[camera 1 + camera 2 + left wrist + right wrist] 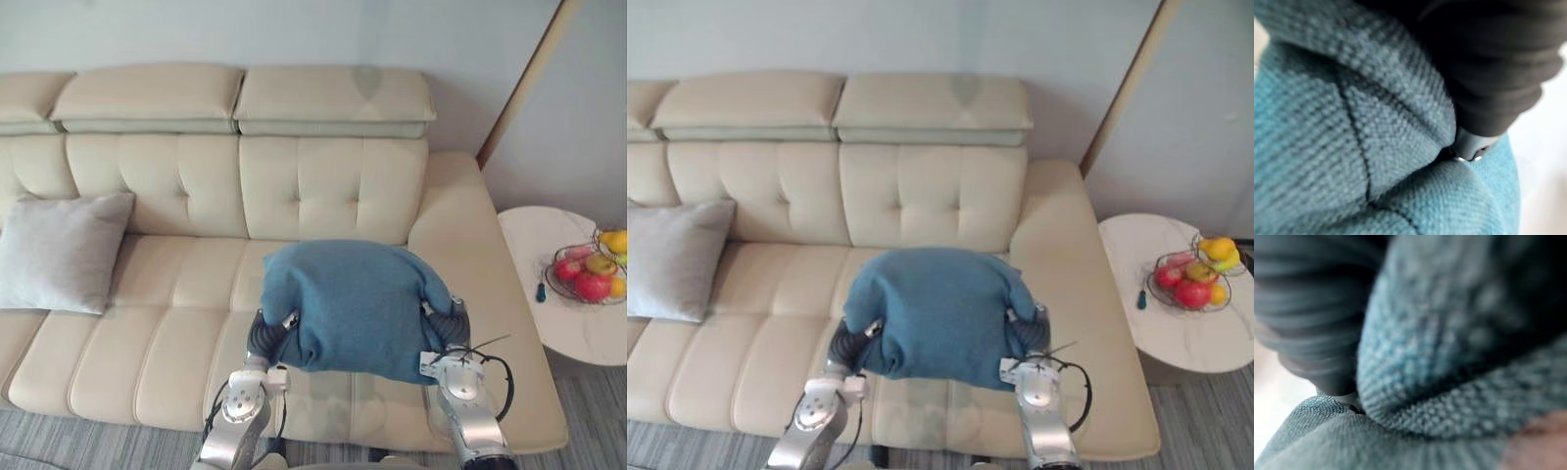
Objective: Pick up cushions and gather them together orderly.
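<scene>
So, blue cushion: off the seat, held up between the two hands over the front of the sofa, right of its middle
Long axis: side to side across the robot, roughly in line with the sofa's front edge; the broad face is turned up towards the head camera, the rounded top edge points at the backrest, and the lower edge sits nearest the robot
Left hand: pressed into the cushion's left side, its dark ribbed cover sunk in the knit; the wrist view shows cloth bulging round it, and it is clamped on the cushion
Right hand: pressed into the cushion's right side in the same way, cloth folded over it; clamped on the cushion
Grey cushion: on the seat at the sofa's left end, upright and leaning on the backrest, well apart from the blue one
Sofa: cream, tufted, with three headrest pads along the top
Side table: round and pale, just beside the sofa's right arm, carrying red and yellow fruit
</scene>
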